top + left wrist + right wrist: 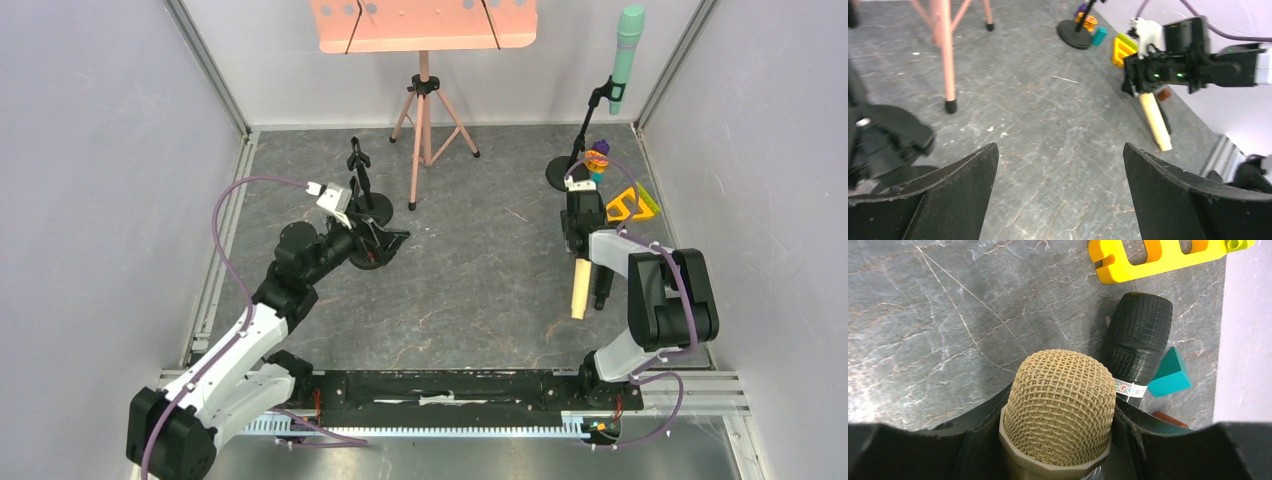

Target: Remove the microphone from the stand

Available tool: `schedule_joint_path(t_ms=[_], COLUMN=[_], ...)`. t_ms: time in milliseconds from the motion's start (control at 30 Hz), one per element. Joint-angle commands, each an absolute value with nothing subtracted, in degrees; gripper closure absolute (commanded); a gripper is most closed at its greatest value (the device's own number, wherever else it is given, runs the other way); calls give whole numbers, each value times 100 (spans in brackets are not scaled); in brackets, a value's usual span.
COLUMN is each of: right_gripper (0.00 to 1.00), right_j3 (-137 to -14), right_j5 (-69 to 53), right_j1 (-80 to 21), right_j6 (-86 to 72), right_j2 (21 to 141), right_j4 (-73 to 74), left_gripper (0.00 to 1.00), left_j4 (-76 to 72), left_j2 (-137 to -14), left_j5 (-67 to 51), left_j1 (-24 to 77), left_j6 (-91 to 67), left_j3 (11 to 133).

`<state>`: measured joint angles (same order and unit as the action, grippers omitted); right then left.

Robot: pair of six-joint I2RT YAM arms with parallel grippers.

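Note:
A beige microphone (578, 290) with a mesh head (1058, 400) sits between the fingers of my right gripper (581, 240), which is shut on it just below the head, low over the floor on the right. In the left wrist view the beige microphone (1155, 120) sticks out of that gripper. A small black stand (358, 172) with an empty clip rises at centre left, and shows as a dark blur (883, 140) in the left wrist view. My left gripper (385, 240) is just in front of the stand's base. It (1060, 165) is open, holding nothing.
A green microphone (627, 55) sits in a taller black stand (580, 140) at back right. A black microphone (1138, 340) lies beside my right gripper. Yellow (1158, 257) and teal (1170, 375) toys lie near the right wall. A pink tripod music stand (425, 100) is at the back.

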<state>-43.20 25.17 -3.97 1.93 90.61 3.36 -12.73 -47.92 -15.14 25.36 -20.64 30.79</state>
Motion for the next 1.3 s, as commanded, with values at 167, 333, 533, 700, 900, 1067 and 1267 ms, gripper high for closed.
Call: schedule_joint_path(t_ms=[167,333,533,700,900,1067,1267], right_gripper=[61,53,49,44,40,38,37], right_j3=[-4227,-4236,-4245,-4295,-4355,-4359,-4320], right_j5=[2872,2858,2918,2821,2721,2735,2526], right_j1=[-302,-297,-283,-279,-265,-244,-240], right_j6=[397,244,165,116,103,108,80], right_j2=[9254,9220,9123,9108,9074,9101,9002], right_j4=[-194,-145,-136,-54,-11,-17,-48], left_gripper=[0,0,0,0,0,0,0], left_j4=[-2006,-2136,-2135,-2160,-2088,-2086,-2092], left_j2=[-5588,-5724,-5923,-6113,-6148,-6117,-6125], left_j5=[-3084,-3027,-2859,-2848,-2813,-2821,-2817], left_j1=[2642,2917,3326,3530,3542,3543,3543], left_j6=[-2524,-2478,-2364,-2325,-2249,-2230,-2215], left_j3=[3637,3699,3827,3912,3907,3863,3819])
